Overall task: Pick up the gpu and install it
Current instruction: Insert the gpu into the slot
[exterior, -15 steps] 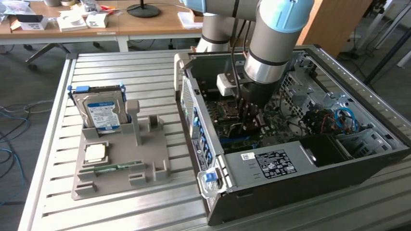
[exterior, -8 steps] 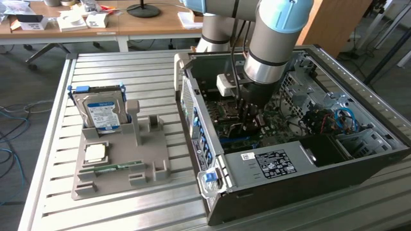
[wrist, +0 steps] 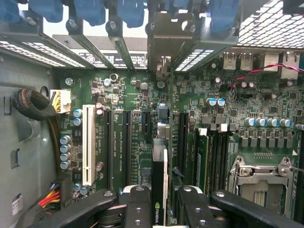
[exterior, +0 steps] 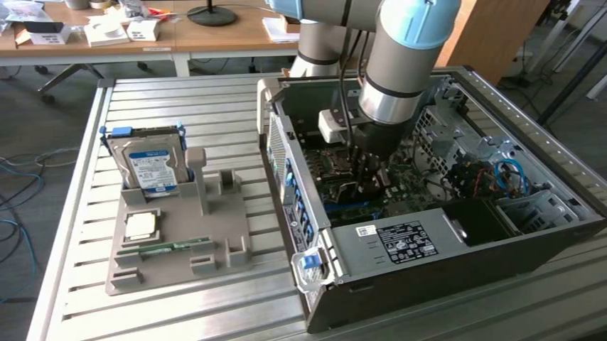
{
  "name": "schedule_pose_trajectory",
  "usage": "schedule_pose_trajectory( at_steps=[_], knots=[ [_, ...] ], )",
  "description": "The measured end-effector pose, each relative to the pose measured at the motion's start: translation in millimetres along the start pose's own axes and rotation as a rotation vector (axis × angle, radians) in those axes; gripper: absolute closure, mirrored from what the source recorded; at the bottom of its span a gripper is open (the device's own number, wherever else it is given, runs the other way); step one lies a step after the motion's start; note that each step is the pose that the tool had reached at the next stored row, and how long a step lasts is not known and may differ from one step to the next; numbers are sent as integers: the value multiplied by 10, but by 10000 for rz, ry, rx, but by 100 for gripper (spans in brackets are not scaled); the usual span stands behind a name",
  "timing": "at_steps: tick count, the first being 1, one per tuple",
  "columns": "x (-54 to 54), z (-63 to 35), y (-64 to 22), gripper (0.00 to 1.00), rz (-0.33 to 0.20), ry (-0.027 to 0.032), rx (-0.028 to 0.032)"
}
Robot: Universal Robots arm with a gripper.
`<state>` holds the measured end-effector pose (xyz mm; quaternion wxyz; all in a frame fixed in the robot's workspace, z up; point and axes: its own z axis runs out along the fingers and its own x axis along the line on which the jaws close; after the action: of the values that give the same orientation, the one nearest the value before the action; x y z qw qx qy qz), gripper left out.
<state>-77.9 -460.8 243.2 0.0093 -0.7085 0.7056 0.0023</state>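
The gpu (wrist: 159, 183) is seen edge-on in the wrist view as a thin dark card with a green logo near my fingers. It stands upright over the green motherboard (wrist: 137, 95). My gripper (wrist: 160, 211) is shut on it, one black finger (wrist: 135, 209) on each side. The card's metal end bracket (wrist: 166, 45) reaches the rear slot openings of the case. I cannot tell whether the card's edge sits in a slot. In the exterior view my gripper (exterior: 370, 186) is deep inside the open computer case (exterior: 284, 135), low over the motherboard.
Long black slots (wrist: 110, 147) and a white slot (wrist: 88, 145) lie beside the card, with the processor socket (wrist: 259, 183) on the other side. A cable bundle (wrist: 33, 107) hangs near the case wall. Outside the case, a grey holder (exterior: 213, 234) carries the silver hard drive (exterior: 152, 167) and a green memory stick (exterior: 175, 246).
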Motion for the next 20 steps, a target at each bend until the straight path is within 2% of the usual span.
schedule_pose_trajectory(
  at_steps=[10, 11, 12, 13, 14, 17, 20],
  knots=[
    [0, 1, 8, 74, 6, -4, -5],
    [0, 1, 8, 73, 7, -2, 1],
    [0, 1, 7, 67, 6, -2, 3],
    [0, 0, 5, 67, 3, 0, 2],
    [0, 0, 5, 60, 2, 0, 2],
    [0, -8, 5, 60, 2, 3, 1],
    [-1, -82, 4, 60, 2, 0, 3]
  ],
)
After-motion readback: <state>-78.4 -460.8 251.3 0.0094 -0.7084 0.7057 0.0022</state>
